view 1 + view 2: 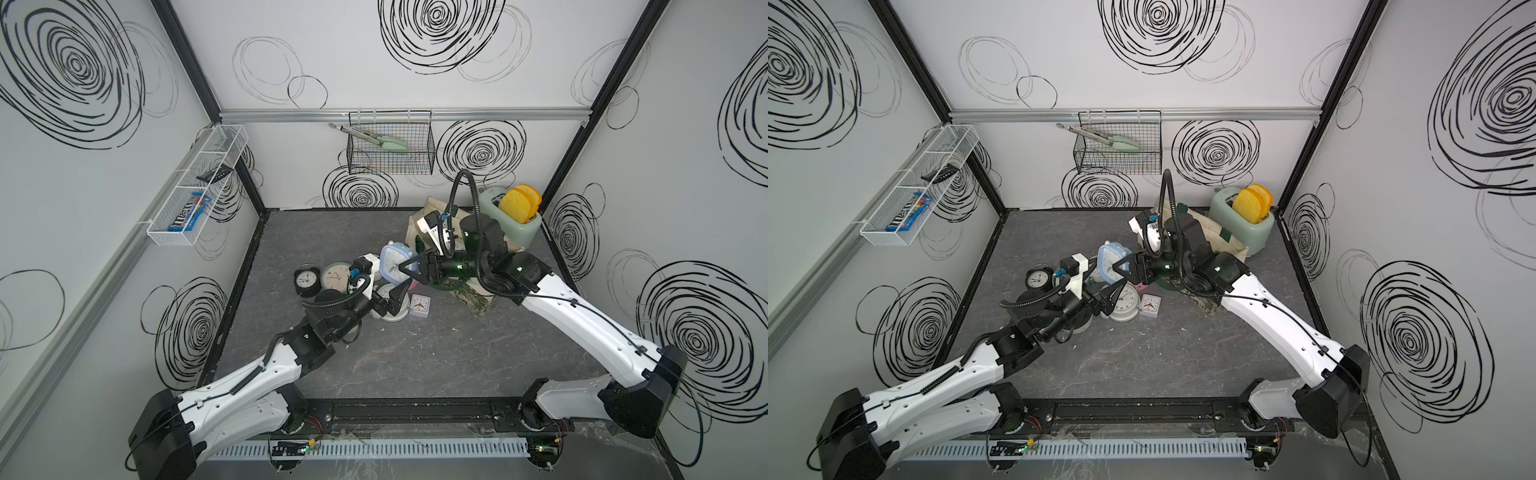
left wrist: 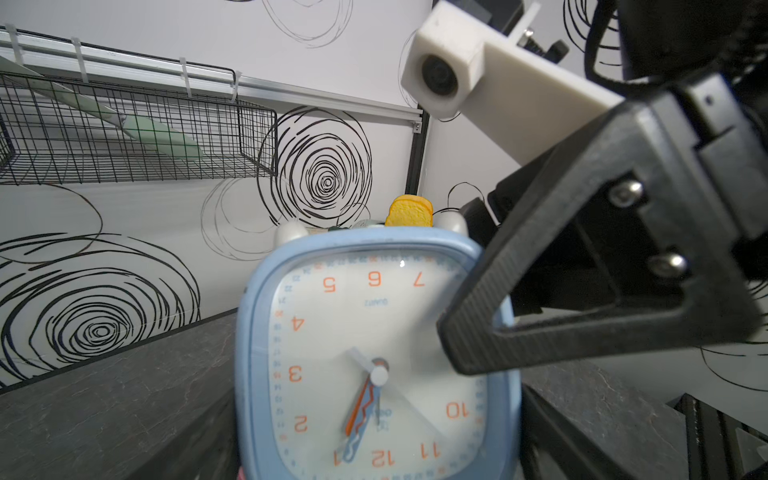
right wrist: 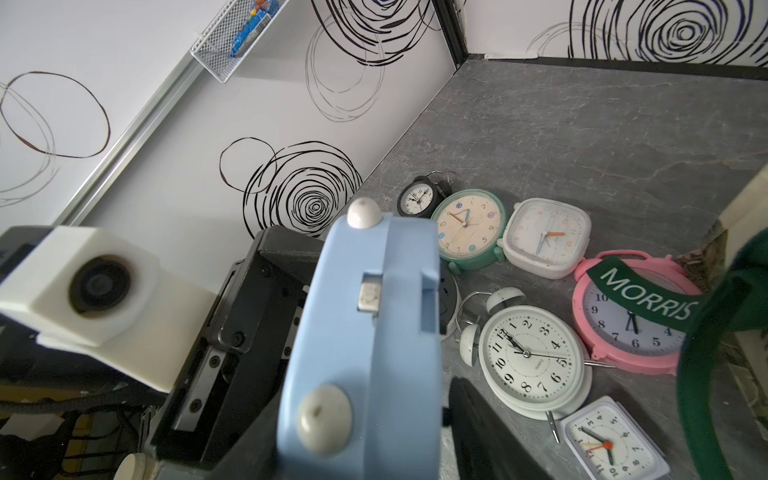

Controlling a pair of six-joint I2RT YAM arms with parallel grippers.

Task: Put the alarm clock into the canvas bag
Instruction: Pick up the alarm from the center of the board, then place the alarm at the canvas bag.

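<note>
The alarm clock (image 1: 397,258) is light blue and square, and it hangs upside down above the pile with its white feet (image 3: 363,212) uppermost. My left gripper (image 1: 398,286) reaches up from below, jaws wide and shut on the clock's sides (image 2: 378,415). My right gripper (image 1: 409,274) comes from the right and straddles the clock front to back. One finger (image 2: 478,316) lies across the dial, the other finger (image 3: 490,432) stands a sliver off the case. The canvas bag (image 1: 1239,249) sits behind the right arm, its green "MORRIS" handle (image 3: 648,295) draped over a pink clock (image 3: 615,332).
Several other clocks lie under the grippers: black (image 1: 306,280), mint (image 1: 336,276), white round (image 3: 528,353), small white (image 1: 419,305). A mint toaster (image 1: 1246,226) with yellow toast stands at back right. A black wire basket (image 1: 390,149) and a white one (image 1: 195,187) hang on the walls.
</note>
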